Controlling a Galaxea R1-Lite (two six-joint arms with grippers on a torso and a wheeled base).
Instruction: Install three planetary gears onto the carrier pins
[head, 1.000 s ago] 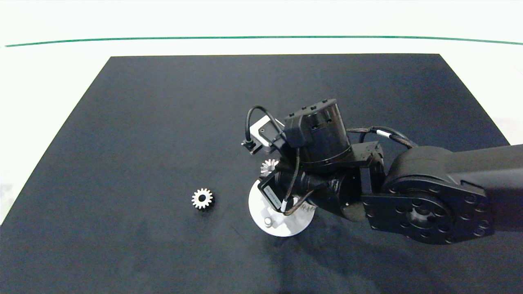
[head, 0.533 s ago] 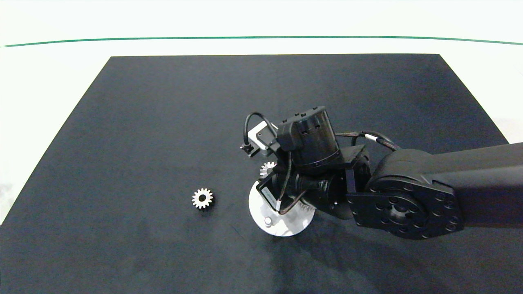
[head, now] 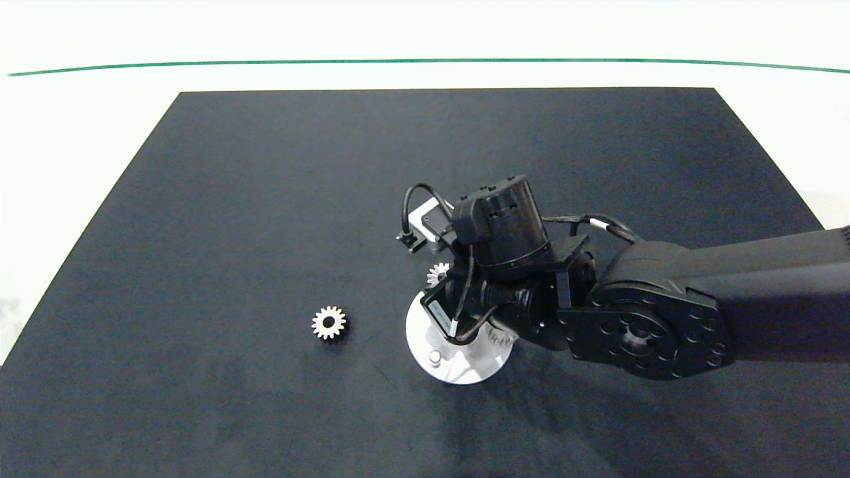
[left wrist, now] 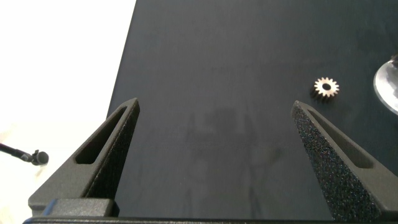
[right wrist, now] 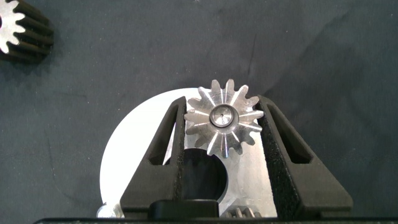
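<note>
We see the right gripper (right wrist: 224,121) low over the disc (right wrist: 134,134), its two fingers pinching a gear (right wrist: 224,118) by the teeth. In the right wrist view the top of a pin (right wrist: 222,116) shows through the hole of this gear, so we judge that the gear is already threaded on its pin, though we cannot tell if it sits fully down. At the near edge of the same view a few teeth of another gear (right wrist: 239,214) appear on the disc (in the head view they show at the arm's edge (head: 499,337)); we think this one is already installed, but most of it is hidden. One pin (head: 435,358) stands bare on the disc (head: 465,368). One gear (head: 329,322) lies flat on the mat (head: 265,199), well apart from the disc, on its left. The left gripper (left wrist: 217,134) hangs over the mat with fingers spread wide and holding nothing. So, by our judgement, the second gear needs only release, and the third gear is left to fetch.
</note>
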